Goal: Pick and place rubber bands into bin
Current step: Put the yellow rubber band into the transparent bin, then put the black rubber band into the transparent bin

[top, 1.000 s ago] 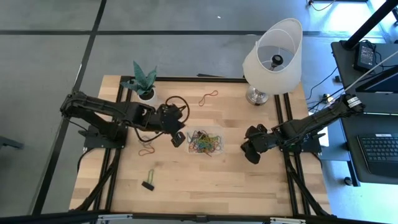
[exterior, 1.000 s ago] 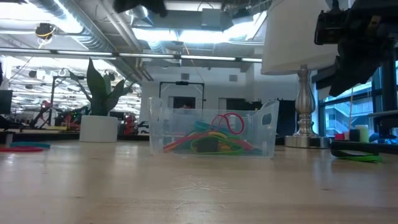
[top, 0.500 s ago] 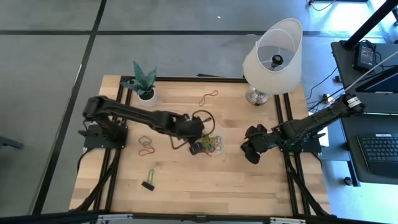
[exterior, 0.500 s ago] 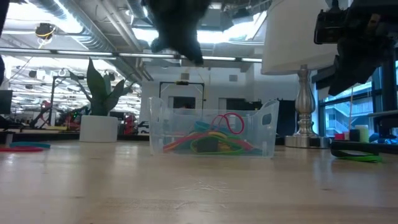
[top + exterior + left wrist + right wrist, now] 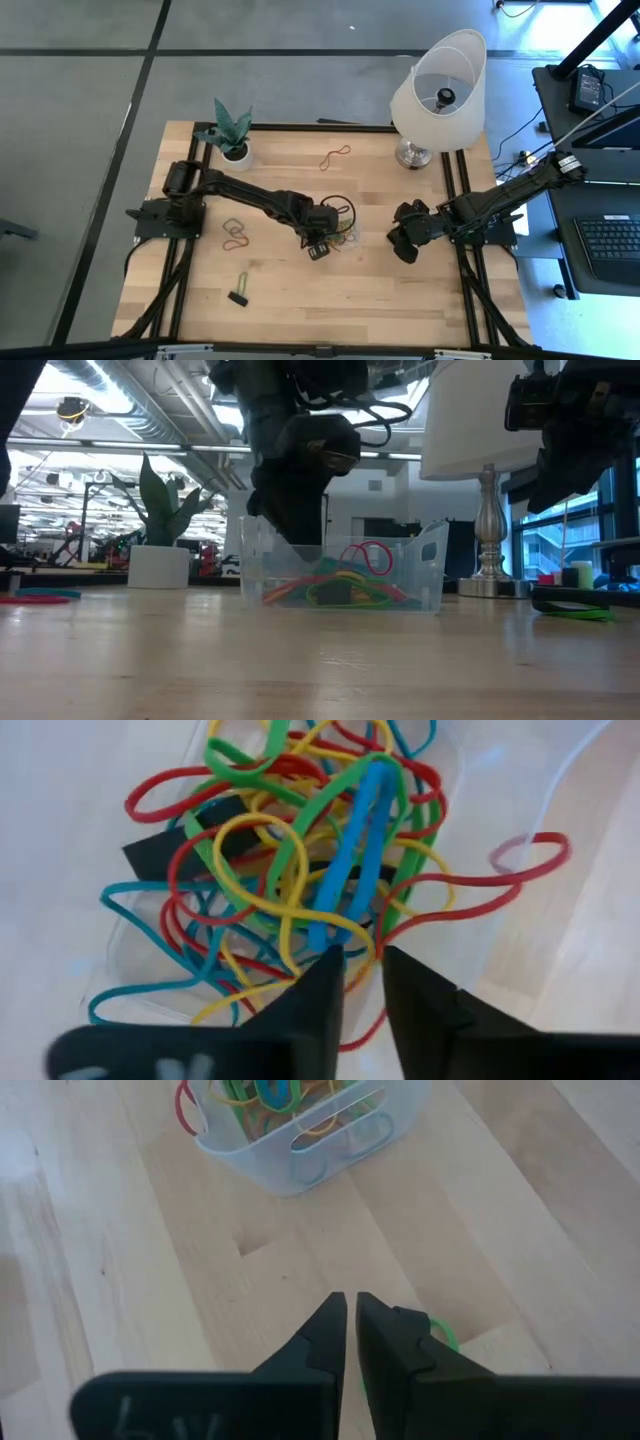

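The left gripper [image 5: 362, 982] hangs over the small clear plastic bin [image 5: 350, 218], fingers slightly parted, to grab bands. The tangled coloured rubber bands [image 5: 300, 870] lie directly beneath it. The right gripper [image 5: 351, 1335] waits aside, fingers nearly closed, holding nothing.

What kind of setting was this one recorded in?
Probably an open-plan lab or office workspace. The low view shows exposed ceiling ducts and strip lighting beyond the wooden table; the high view shows a desk with a keyboard beside it. A lamp and potted plant look like props.
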